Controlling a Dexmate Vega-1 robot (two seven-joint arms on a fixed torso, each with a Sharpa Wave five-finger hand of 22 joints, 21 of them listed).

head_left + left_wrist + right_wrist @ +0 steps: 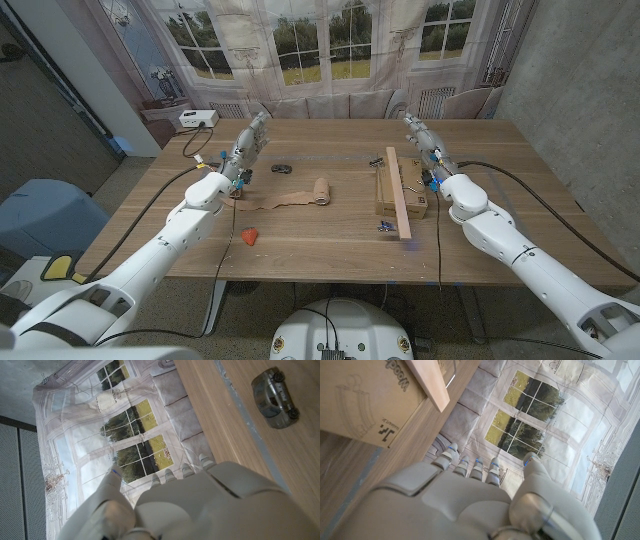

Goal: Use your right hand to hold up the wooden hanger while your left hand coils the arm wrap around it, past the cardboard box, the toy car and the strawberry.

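- Wooden hanger (398,190): a pale wooden bar lying across the cardboard box (388,186) on the right half of the desk (330,250); its metal hook seems to show at the bar's middle, on the right side, too small to be sure. Not lifted.
- Arm wrap (300,196): tan band, left of the box near the desk's middle; one end rolled, the other trailing loose toward the left. Nothing coiled around the hanger yet.
- Toy car (282,168): small, dark, beyond the wrap on the far side; the left wrist view shows it standing apart from the hand.
- Strawberry (249,236): red, near the front edge on the left, well apart from the wrap.
- Right robot hand (425,145): raised just beside the box's right side, fingers straight and spread, holding nothing.
- Left robot hand (246,150): raised left of the toy car, fingers extended, holding nothing.
- Progress: judged as not begun. Both steps remain: grasping and raising the hanger, then picking up and winding the wrap.
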